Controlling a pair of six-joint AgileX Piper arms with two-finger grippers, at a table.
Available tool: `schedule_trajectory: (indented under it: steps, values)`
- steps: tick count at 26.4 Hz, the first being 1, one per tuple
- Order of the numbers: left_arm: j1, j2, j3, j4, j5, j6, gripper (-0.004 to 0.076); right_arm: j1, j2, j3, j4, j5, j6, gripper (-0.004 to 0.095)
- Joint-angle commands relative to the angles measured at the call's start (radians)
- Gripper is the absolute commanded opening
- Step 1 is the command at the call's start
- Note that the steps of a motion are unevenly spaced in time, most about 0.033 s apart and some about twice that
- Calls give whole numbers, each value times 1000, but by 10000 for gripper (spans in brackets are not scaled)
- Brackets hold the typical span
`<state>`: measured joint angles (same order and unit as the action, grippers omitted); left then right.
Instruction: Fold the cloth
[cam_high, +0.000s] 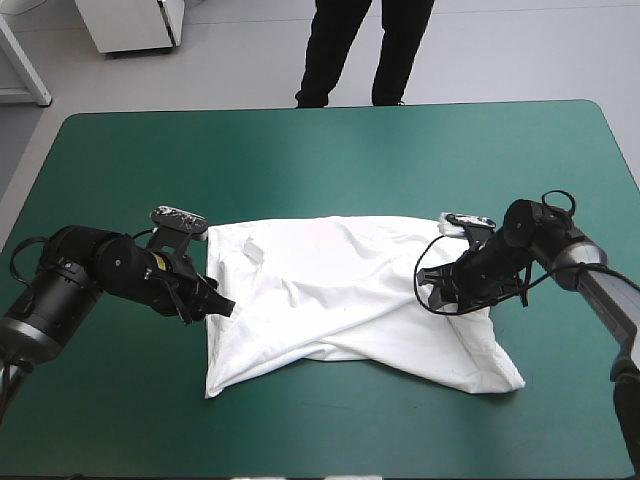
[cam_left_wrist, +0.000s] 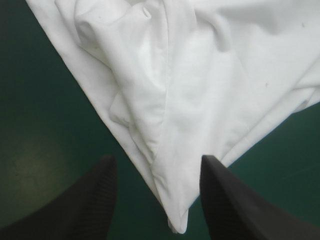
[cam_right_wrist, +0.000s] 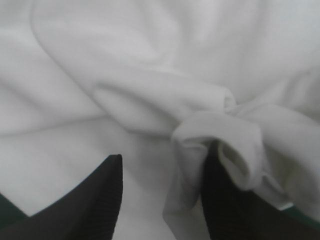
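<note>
Pre-grasp: my left gripper (cam_left_wrist: 157, 162) and right gripper (cam_right_wrist: 162, 160) stood open and empty astride opposite edges of the rumpled T-shirt (cam_high: 340, 290); next, I judged, both needed to close on it.

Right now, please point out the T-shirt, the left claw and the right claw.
T-shirt (cam_high: 340, 290): high view, middle of the white cloth.
left claw (cam_left_wrist: 157, 160): left wrist view, midway between its open fingertips.
right claw (cam_right_wrist: 164, 156): right wrist view, midway between its open fingertips.

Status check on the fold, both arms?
Left gripper open, straddling a corner of the white short-sleeved T-shirt. Right gripper open over a bunched fold at its other side. T-shirt lies spread but wrinkled on teal-green table cover. No obstruction seen.
</note>
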<state>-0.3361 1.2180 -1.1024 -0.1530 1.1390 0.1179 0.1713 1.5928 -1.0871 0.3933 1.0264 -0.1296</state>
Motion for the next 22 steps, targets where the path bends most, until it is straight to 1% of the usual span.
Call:
schedule_trajectory:
  steps: [1,2,6,12,15,20,22]
  values:
    - [-1,-25,-33,-22,-24,-5,370,1,-115,-24,2,31,-3,455]
    - [-1,-25,-33,-22,-24,-5,370,1,-149,-24,-3,45,-3,439]
    - [-1,-25,-33,-22,-24,-5,370,1,-229,-24,-43,80,22,439]
    - [-1,-25,-33,-22,-20,-5,370,1,-331,-24,-149,169,64,426]
    - [-1,-25,-33,-22,16,-7,370,1,-397,-24,-190,206,88,426]
    - [-1,-25,-33,28,101,-140,370,1,-490,-22,-263,222,130,426]
    - [-1,-31,-30,40,112,-191,370,1,-515,-21,-269,222,136,426]
